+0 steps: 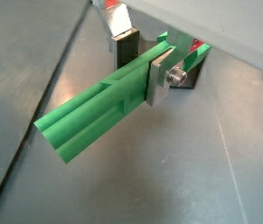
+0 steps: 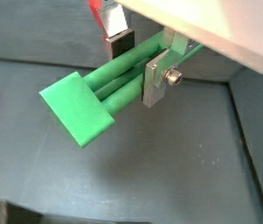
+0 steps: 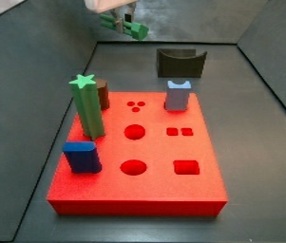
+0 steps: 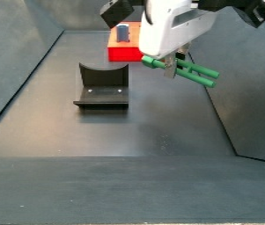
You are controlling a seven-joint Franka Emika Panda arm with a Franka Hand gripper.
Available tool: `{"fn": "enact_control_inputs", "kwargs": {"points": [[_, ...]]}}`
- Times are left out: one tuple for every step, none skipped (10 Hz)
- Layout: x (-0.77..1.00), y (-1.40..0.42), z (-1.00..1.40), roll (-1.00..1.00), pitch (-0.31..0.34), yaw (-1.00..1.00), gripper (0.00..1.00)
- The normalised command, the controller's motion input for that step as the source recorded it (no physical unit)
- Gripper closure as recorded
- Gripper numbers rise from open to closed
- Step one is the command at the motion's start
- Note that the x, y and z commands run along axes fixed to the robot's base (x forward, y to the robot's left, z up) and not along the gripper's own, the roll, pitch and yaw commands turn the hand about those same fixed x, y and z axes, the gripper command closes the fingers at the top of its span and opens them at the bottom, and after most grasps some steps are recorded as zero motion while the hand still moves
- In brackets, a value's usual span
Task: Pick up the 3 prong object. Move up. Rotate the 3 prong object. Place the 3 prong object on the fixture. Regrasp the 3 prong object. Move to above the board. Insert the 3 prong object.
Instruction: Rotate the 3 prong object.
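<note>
The end effector (image 4: 166, 61) hangs in the air above the dark floor (image 4: 122, 132), its flat silver fingers (image 1: 159, 80) closed on the long slender green 3 prong object (image 1: 93, 115) near 1 end of the piece. In both wrist views the 3 parallel rods run out from between the plates, and in one of them the free end shows as a flat green face (image 2: 78, 108). In a side view the 3 prong object (image 4: 191, 72) lies tilted, its free end lower and pointing away from the white wrist housing. It touches neither the floor nor any other thing.

The small dark fixture with a U-shaped notch in its top (image 4: 103, 84) stands on the floor, apart from the end effector and lower; its notch holds nothing. In a side view the fixture (image 3: 180, 64) stands just behind the large red rectangular board (image 3: 145, 152). The board carries a green post with a star-shaped top (image 3: 88, 104), a blue block (image 3: 82, 156) and a grey-blue peg (image 3: 179, 95). Round, square and 3-dot holes (image 3: 138, 104) show open in its top. The end effector (image 3: 130, 24) sits high near the rear wall, well apart from the board.
</note>
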Motion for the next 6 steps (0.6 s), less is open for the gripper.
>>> {"fn": "enact_control_inputs", "kwargs": {"points": [[0.0, 0.01, 0.0, 0.0, -0.001, -1.0, 1.0], [0.0, 0.01, 0.0, 0.0, -0.001, -1.0, 1.0], [0.0, 0.01, 0.0, 0.0, -0.001, -1.0, 1.0], [0.0, 0.01, 0.0, 0.0, -0.001, -1.0, 1.0], [0.0, 0.01, 0.0, 0.0, -0.001, -1.0, 1.0], [0.0, 0.01, 0.0, 0.0, -0.002, -1.0, 1.0]]}}
